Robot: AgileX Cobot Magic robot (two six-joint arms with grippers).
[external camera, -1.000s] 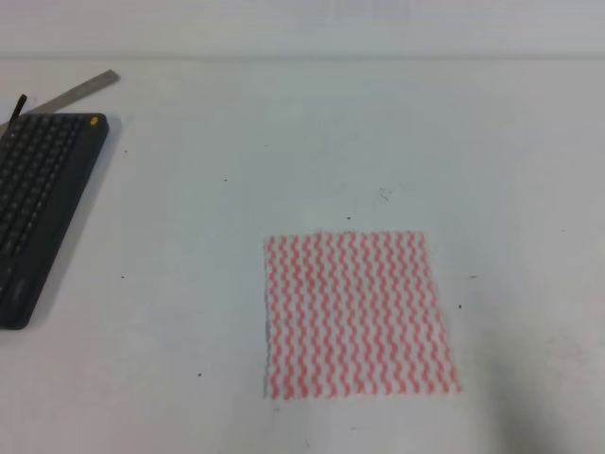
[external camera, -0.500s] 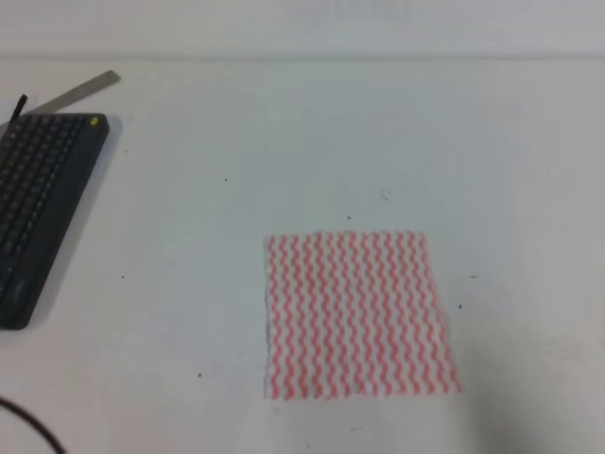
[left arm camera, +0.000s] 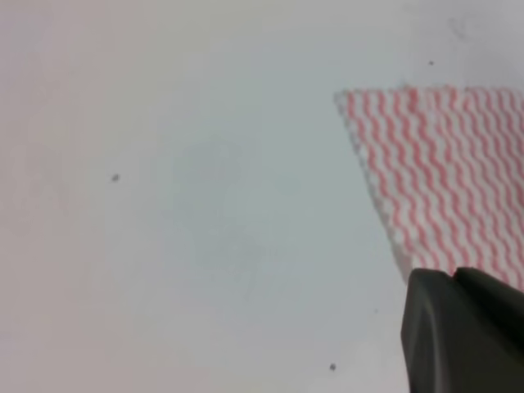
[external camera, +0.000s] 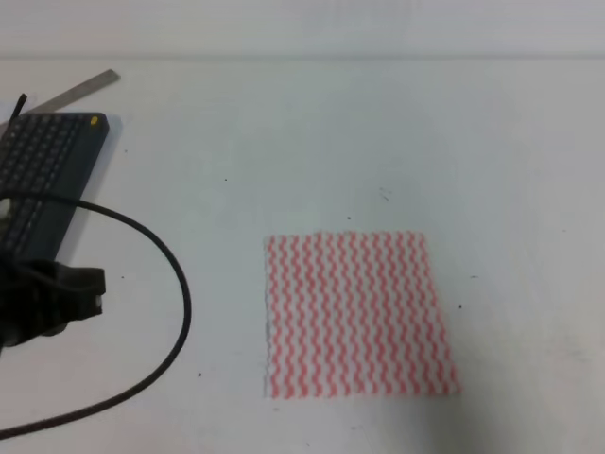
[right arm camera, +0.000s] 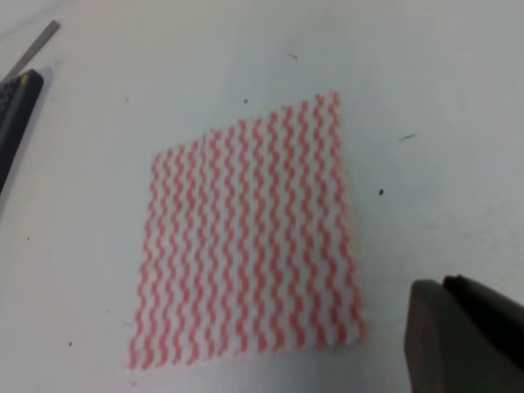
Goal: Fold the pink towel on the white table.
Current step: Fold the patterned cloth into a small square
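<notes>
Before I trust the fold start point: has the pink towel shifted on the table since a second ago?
No. The pink towel lies flat in the same spot, its top edge the same way below the dark speck on the white table.

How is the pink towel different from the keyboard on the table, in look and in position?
The pink towel is a thin cloth with pink and white wavy stripes; the keyboard is dark grey, thick and hard. The towel lies near the middle of the white table, fully in view; the keyboard sits at the left edge, partly hidden by the left arm and its cable. Both lie flat on the table.
</notes>
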